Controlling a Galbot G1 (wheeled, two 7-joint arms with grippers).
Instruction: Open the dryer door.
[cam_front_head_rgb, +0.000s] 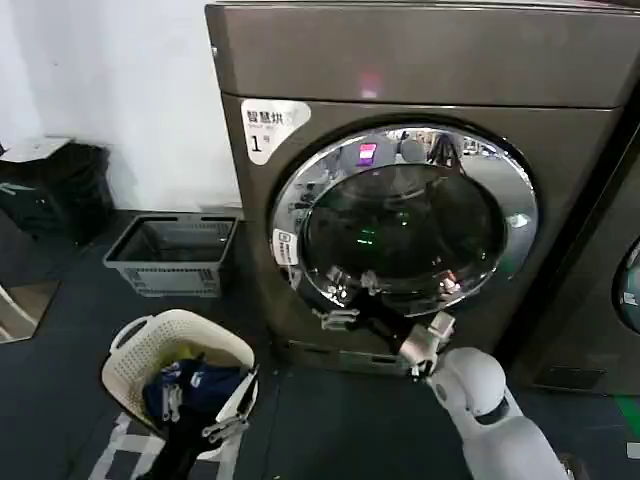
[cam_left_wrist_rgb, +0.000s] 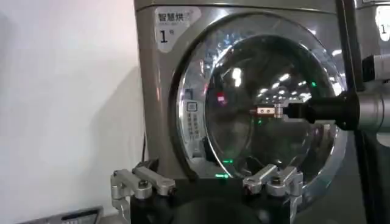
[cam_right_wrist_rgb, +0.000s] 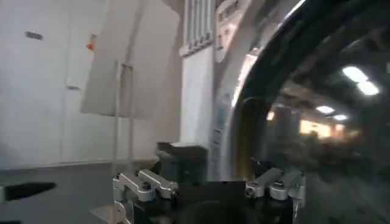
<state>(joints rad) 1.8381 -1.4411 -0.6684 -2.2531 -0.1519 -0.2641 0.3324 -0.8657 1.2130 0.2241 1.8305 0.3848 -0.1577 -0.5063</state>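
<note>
One right gripper (cam_front_head_rgb: 345, 303) reaches the lower left rim of the dryer door (cam_front_head_rgb: 405, 220), jaws parted, holding nothing. Shut on the dryer (cam_front_head_rgb: 300, 70), the door faces the left gripper (cam_left_wrist_rgb: 207, 182), also open-jawed, empty.

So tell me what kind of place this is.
Most likely a laundry room or laundromat. A big front-loading dryer with a number sticker stands beside another machine, and two laundry baskets sit on the dark floor: a grey one and a white one holding clothes.
</note>
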